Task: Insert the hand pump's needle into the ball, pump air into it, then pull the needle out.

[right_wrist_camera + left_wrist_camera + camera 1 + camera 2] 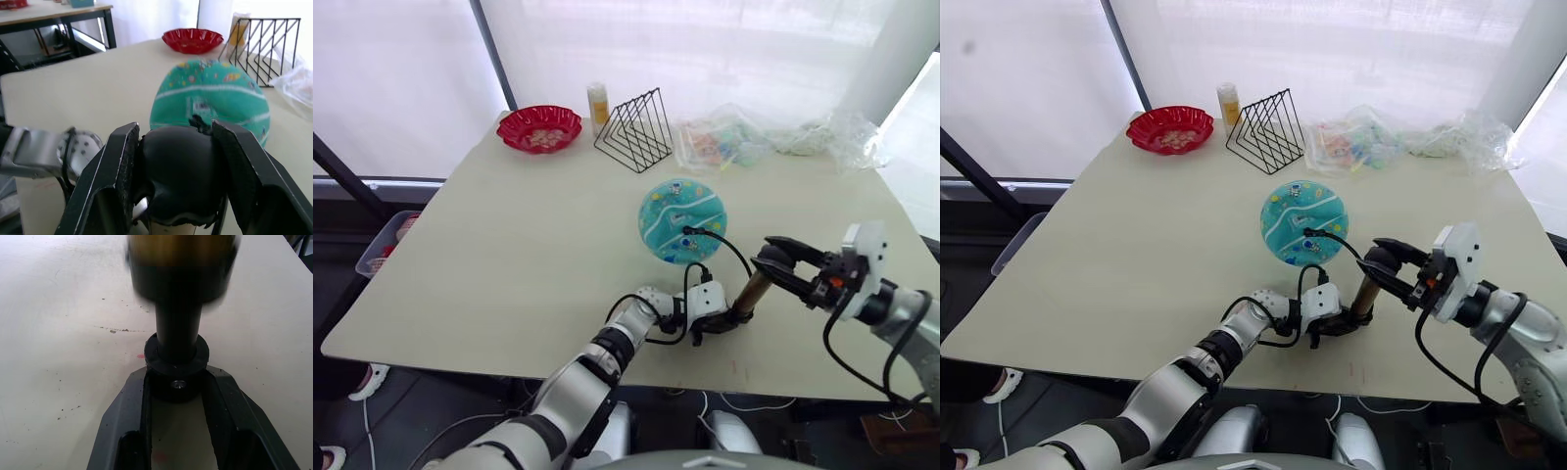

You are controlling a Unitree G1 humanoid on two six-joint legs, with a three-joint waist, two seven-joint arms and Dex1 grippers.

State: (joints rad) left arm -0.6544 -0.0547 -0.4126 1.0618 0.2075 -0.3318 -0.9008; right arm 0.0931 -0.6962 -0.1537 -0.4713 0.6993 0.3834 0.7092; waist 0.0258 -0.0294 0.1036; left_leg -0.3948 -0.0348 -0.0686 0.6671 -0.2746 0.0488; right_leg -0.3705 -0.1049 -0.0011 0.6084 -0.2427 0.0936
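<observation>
Teal ball (682, 220) with white wavy stripes, bronze-gold hand pump (753, 293), red bowl (539, 128)

Head pair overhead; wrist cameras close-up

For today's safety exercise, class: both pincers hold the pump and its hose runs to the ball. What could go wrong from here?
1. The hose is short, and the ball lies loose on the table; a hard stroke might tug the hose end out.
2. The left pincer grips only the foot of the tilted hand pump, near the table's front edge, so it may slip.
3. The right pincer might slide off the rounded handle.
</observation>
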